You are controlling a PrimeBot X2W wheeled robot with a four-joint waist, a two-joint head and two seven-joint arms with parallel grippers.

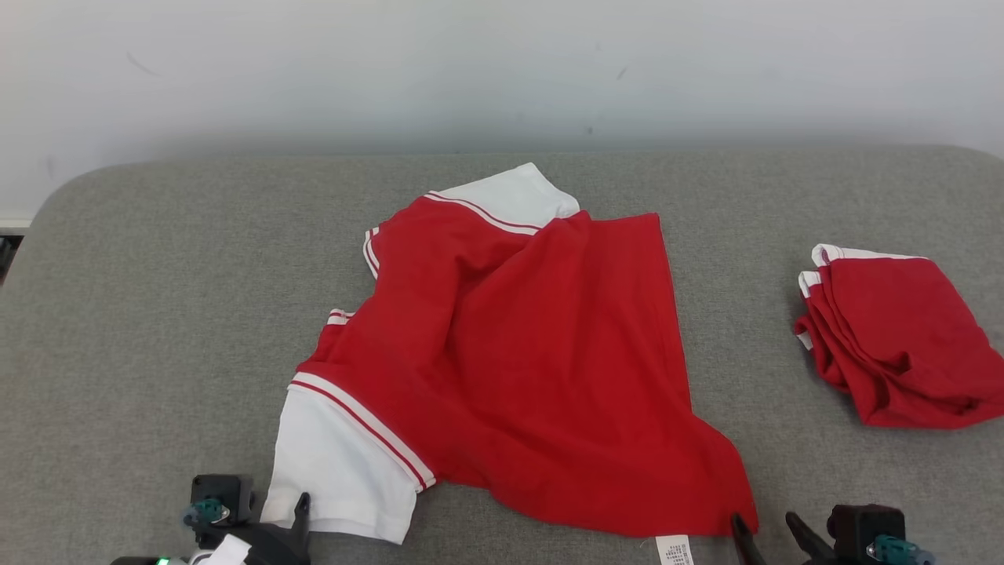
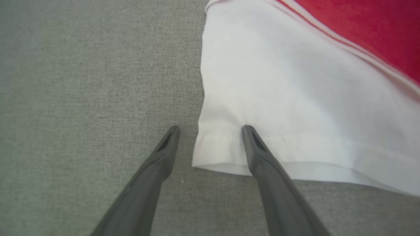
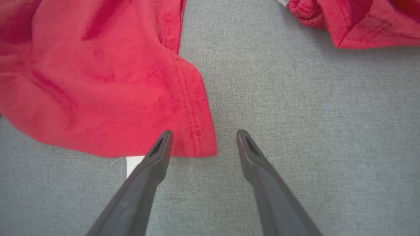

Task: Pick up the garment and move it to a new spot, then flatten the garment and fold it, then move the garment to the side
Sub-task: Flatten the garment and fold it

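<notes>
Nearest, the long dark left fingers (image 2: 160,157) stand wide apart and empty, straddling the cuff corner of a white sleeve (image 2: 295,98). The right fingers (image 3: 252,157), equally spread and holding nothing, straddle the near right hem corner, by a small white label (image 1: 674,549). Both seem posed to pinch corners and pull the cloth flat. The red short-sleeved shirt with white, stripe-trimmed sleeves (image 1: 533,353) lies rumpled mid-table. Well apart at the right sits a folded red garment (image 1: 894,345), probably set aside. The grey woven-cloth table (image 1: 157,275) ends at a pale bare wall (image 1: 502,71).

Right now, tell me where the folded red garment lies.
Head view: the folded garment lies on the grey surface, far right, apart from the spread shirt.
</notes>
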